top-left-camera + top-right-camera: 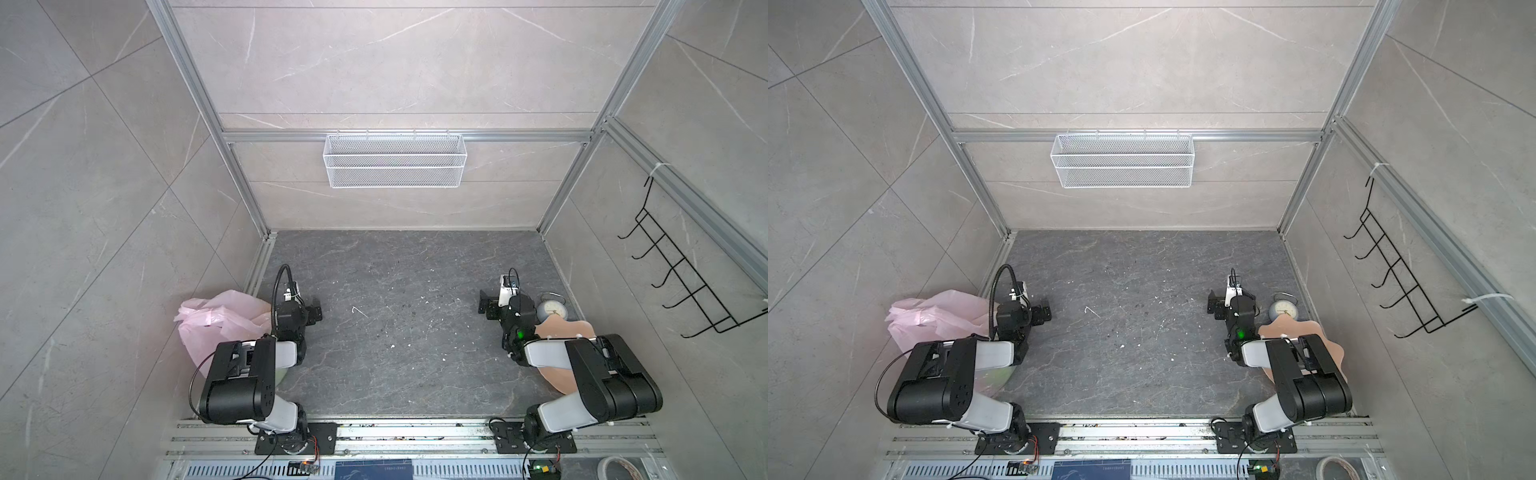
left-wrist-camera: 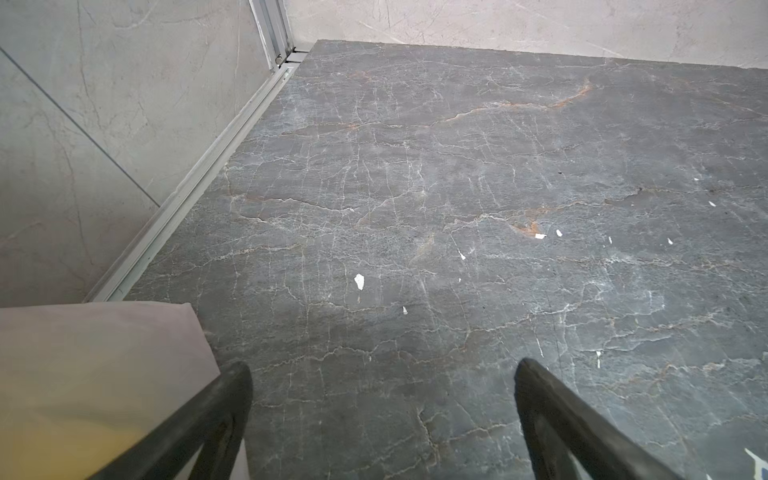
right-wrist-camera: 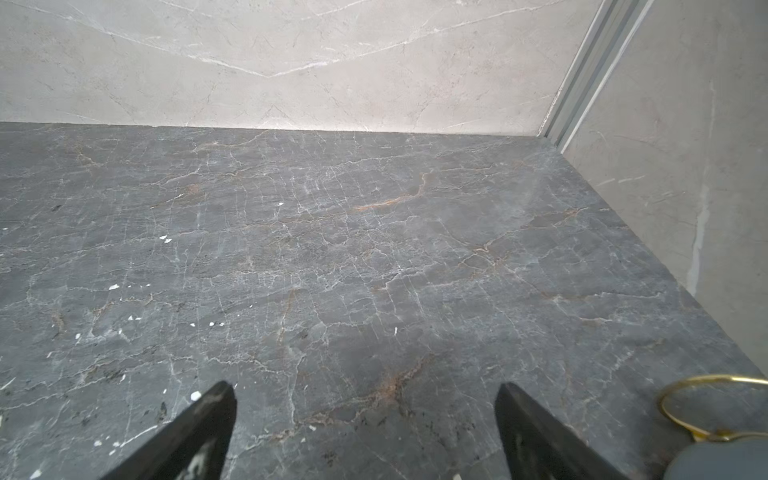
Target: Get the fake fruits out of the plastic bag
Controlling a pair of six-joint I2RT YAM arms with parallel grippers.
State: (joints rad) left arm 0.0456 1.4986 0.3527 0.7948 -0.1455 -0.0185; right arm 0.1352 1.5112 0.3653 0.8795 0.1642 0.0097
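The plastic bag (image 1: 216,328) (image 1: 934,320) lies crumpled at the left edge of the table (image 1: 395,270), against the left wall. It is beside the left arm and partly hidden under it. In the left wrist view, the bag (image 2: 95,374) fills the corner next to one finger. A yellowish tint shows through the film, but what is inside cannot be made out.

1. Left gripper (image 1: 313,311) (image 1: 1044,313) (image 2: 382,365): jaws spread wide, nothing between them. It hangs low over bare tabletop, just beside the bag. Whether the nearer finger touches the film cannot be told.
2. Right gripper (image 1: 484,305) (image 1: 1214,305) (image 3: 365,386): jaws spread wide, nothing between them. It hangs low over bare tabletop on the right side, well apart from the bag.

Other items:
- A peach scalloped plate (image 1: 557,328) (image 1: 1287,328) lies at the right edge of the table, partly covered by the right arm.
- A small round clock (image 1: 550,309) (image 1: 1283,309) (image 3: 723,461) with a gold ring stands just beyond the plate, beside the right gripper.
- A white wire basket (image 1: 395,160) hangs on the back wall.
- A black hook rack (image 1: 681,282) hangs on the right wall.

The middle of the table carries small white flecks.
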